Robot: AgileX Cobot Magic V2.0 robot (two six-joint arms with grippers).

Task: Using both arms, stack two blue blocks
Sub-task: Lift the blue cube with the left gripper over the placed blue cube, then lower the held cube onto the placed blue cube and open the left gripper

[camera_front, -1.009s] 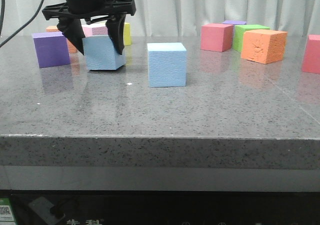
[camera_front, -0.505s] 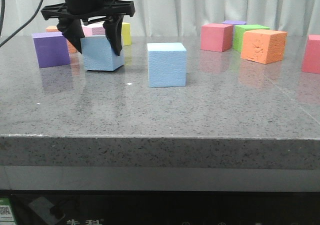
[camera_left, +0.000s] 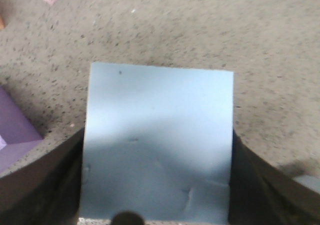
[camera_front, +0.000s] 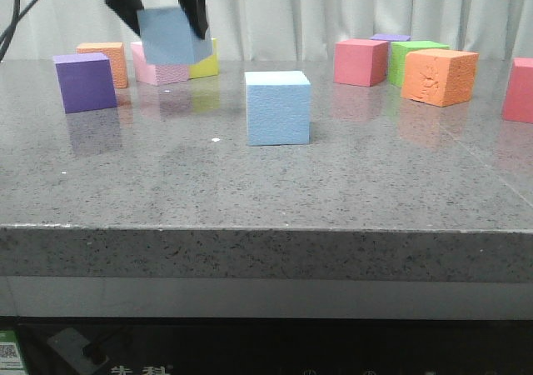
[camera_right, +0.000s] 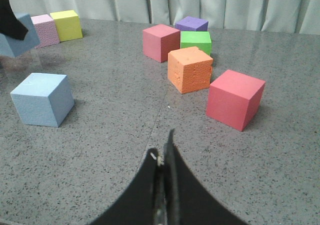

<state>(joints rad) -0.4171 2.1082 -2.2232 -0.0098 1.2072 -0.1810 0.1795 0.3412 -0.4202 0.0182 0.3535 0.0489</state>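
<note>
Our left claw now carries one blue block clear of the table, up and left of the resting blue block; it lifted moments ago. Stacking comes next. Our right claw is pinched closed, empty.

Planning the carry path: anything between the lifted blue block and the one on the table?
Nothing: in the front view the stretch from the held block to the resting block is bare grey tabletop.

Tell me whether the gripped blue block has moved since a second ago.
Yes. The gripped blue block has risen off the table, its bottom now about level with the top of the purple cube beside it.
</note>
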